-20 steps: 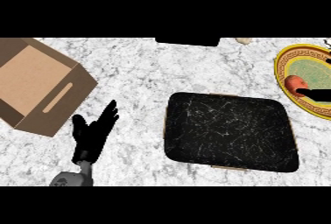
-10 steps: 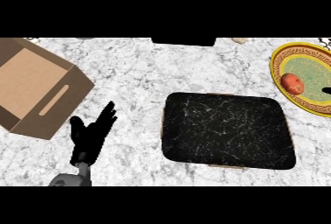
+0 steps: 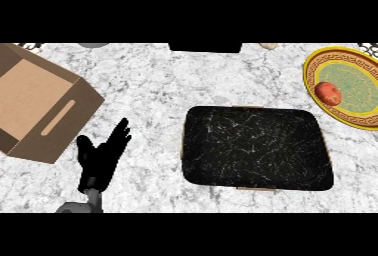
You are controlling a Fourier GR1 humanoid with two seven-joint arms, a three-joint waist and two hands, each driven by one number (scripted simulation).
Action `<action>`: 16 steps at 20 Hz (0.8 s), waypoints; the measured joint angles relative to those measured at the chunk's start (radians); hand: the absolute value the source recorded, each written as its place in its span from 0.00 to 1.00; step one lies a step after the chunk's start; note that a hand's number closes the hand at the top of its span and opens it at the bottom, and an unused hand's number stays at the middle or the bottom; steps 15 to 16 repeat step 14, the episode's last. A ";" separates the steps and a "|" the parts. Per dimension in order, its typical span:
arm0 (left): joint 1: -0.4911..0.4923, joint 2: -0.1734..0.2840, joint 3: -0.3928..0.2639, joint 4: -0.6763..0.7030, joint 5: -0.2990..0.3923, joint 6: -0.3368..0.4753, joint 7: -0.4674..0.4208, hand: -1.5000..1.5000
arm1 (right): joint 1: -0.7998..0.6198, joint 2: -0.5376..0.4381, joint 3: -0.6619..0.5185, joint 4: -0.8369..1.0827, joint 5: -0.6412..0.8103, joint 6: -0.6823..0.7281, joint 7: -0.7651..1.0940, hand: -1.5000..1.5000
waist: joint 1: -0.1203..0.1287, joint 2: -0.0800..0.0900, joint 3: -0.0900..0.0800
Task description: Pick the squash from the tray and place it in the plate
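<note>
A white marbled counter (image 3: 162, 85) fills the view. A black marbled tray (image 3: 255, 147) is seen right of the middle, and an open brown cardboard box (image 3: 37, 100) with a slot handle is set at the left edge. A round plate (image 3: 347, 87) with a yellow patterned rim and green centre is cut by the right edge. The reddish-orange squash (image 3: 328, 93) is found lying in this plate, on its left part. The left hand (image 3: 103, 155) is held at lower left, fingers straight and close together, holding nothing.
</note>
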 measured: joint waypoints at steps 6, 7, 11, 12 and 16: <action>0.001 0.010 0.010 0.005 0.004 -0.005 0.001 0.50 | 0.075 -0.022 0.038 -0.040 0.029 0.006 -0.029 0.00 | -0.011 -0.003 0.001; 0.005 0.010 0.012 0.008 0.005 -0.005 -0.002 0.50 | 0.088 -0.026 0.044 -0.046 0.033 0.004 -0.036 0.00 | -0.012 -0.004 0.001; 0.018 0.017 0.020 0.008 0.012 -0.014 -0.011 0.50 | 0.135 -0.038 0.064 -0.060 0.046 -0.001 -0.060 0.00 | -0.017 -0.007 0.000; 0.016 0.017 0.021 0.005 0.013 -0.014 -0.009 0.50 | 0.145 -0.035 0.068 -0.062 0.048 -0.007 -0.065 0.00 | -0.017 -0.008 0.000; 0.009 0.018 0.025 0.006 0.015 -0.014 -0.004 0.50 | 0.161 -0.037 0.073 -0.067 0.049 -0.013 -0.077 0.00 | -0.020 -0.009 0.001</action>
